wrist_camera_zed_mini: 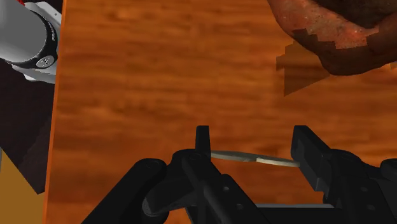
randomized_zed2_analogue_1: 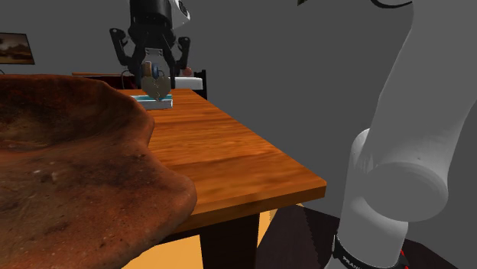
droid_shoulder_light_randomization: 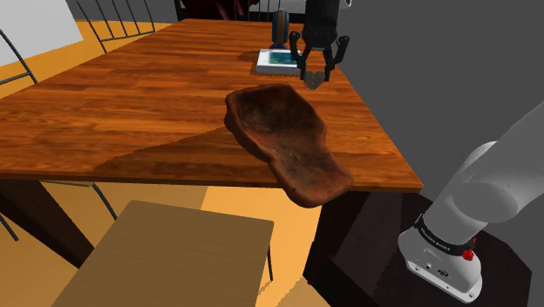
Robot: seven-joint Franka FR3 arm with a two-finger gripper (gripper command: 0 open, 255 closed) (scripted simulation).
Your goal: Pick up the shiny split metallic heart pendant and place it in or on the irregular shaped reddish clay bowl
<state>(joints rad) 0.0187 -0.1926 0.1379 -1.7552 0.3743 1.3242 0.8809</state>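
Observation:
My black gripper [droid_shoulder_light_randomization: 316, 73] hangs above the wooden table's [droid_shoulder_light_randomization: 131, 105] far right part, shut on the heart pendant [droid_shoulder_light_randomization: 312, 80]. The pendant [randomized_zed2_analogue_1: 155, 81] is a greyish metallic piece with a blue and tan patch, lifted off the table between the fingers. In the wrist view it shows edge-on as a thin pale strip [wrist_camera_zed_mini: 254, 157] clasped in the gripper [wrist_camera_zed_mini: 254, 149]. The reddish-brown, irregular clay bowl [droid_shoulder_light_randomization: 288, 139] lies nearer the stand, its end overhanging the table's front edge. The bowl [randomized_zed2_analogue_1: 69, 176] is large in the second exterior view, and its rim [wrist_camera_zed_mini: 337, 32] is ahead of the gripper.
A flat white and blue block [droid_shoulder_light_randomization: 279, 59] lies on the table just behind the gripper, with a dark upright cylinder [droid_shoulder_light_randomization: 281, 30] beyond it. A chair seat [droid_shoulder_light_randomization: 166, 257] stands below the table's front edge. The table's right edge [droid_shoulder_light_randomization: 384, 131] is close to the gripper.

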